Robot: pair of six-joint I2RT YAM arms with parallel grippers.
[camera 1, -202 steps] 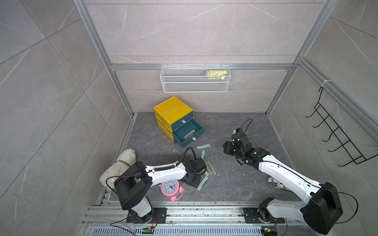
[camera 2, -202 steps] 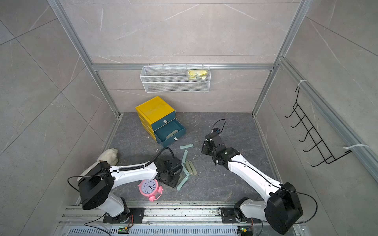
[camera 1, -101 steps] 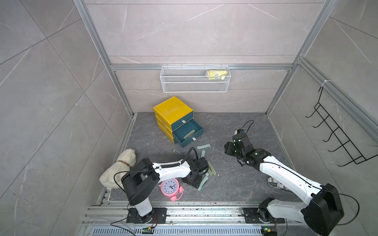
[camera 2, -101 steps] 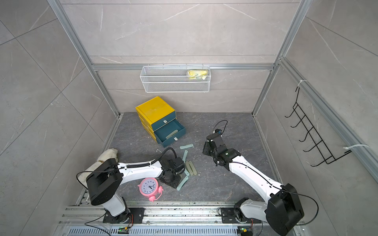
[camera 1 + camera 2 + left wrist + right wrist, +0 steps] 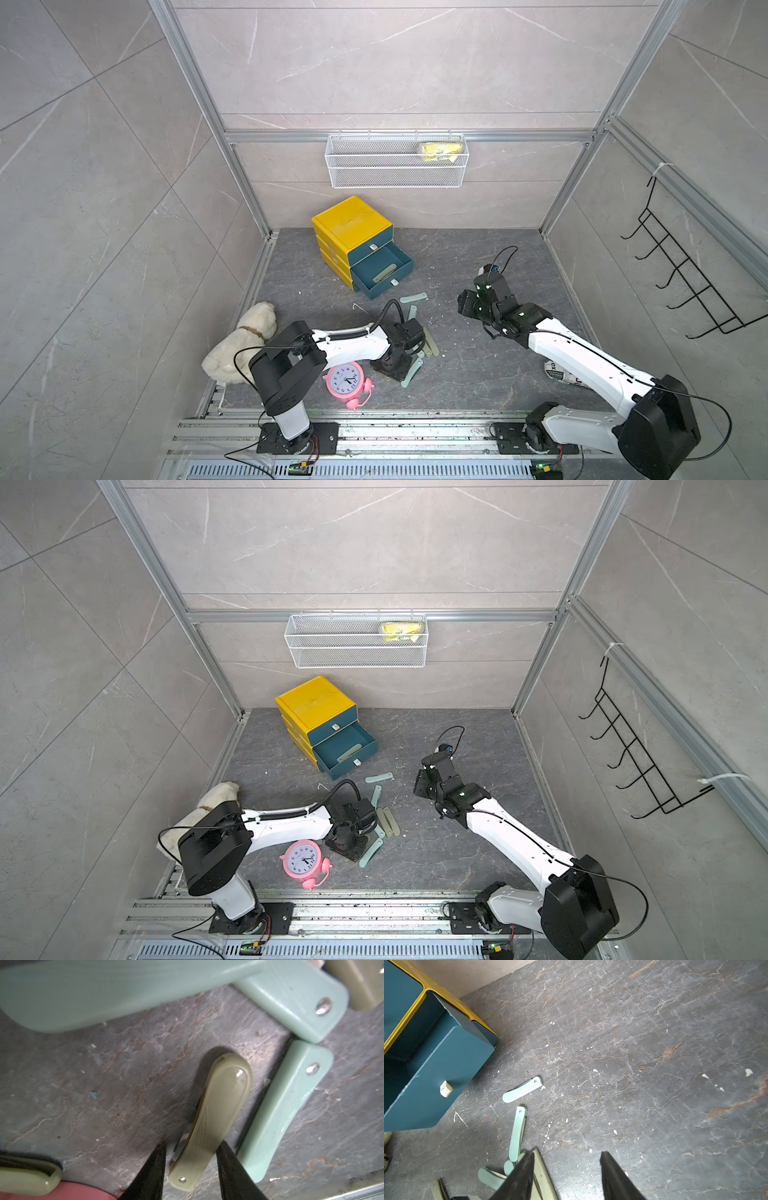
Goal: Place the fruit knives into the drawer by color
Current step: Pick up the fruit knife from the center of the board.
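Left wrist view shows the left gripper (image 5: 191, 1144) straddling a beige knife (image 5: 218, 1109) beside green knives (image 5: 286, 1105) on the floor (image 5: 104, 1095), clamped or not I cannot tell, while the right gripper (image 5: 567, 1152) hangs open and empty.

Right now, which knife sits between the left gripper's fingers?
The beige knife: the left gripper straddles its riveted end. The mint knife beside it lies outside the fingers, and a second beige knife lies farther off.

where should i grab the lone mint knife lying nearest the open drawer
I'd pinch the mint knife across its narrow width near mid-length, coming straight down from above. It lies flat on the table, apart from the other knives, so both long edges are free.
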